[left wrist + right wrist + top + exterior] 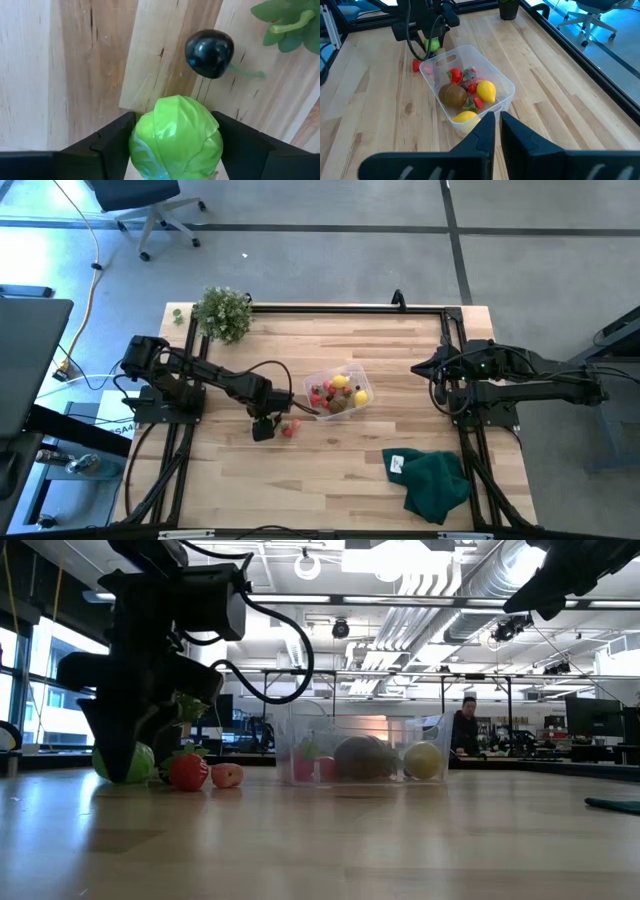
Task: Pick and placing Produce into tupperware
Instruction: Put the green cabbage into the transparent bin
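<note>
Overhead first: left gripper (263,426) is seen low on the table just beside the tupperware (361,386), two red pieces lying near it. From table level, a bright green toy vegetable (128,762) is seen resting on the wood under that gripper, a strawberry (188,771) alongside. At the left wrist, the green piece is bracketed by both fingers (112,145), spread and nearly touching it; smooth, light, rounded plastic, likely slippery, best pinched across its middle. Right gripper (497,125) is parked shut to the right of the filled tub.

bright green produce (176,137) | between left end effector (175,145) fingers | on wooden table (75,60)
</note>
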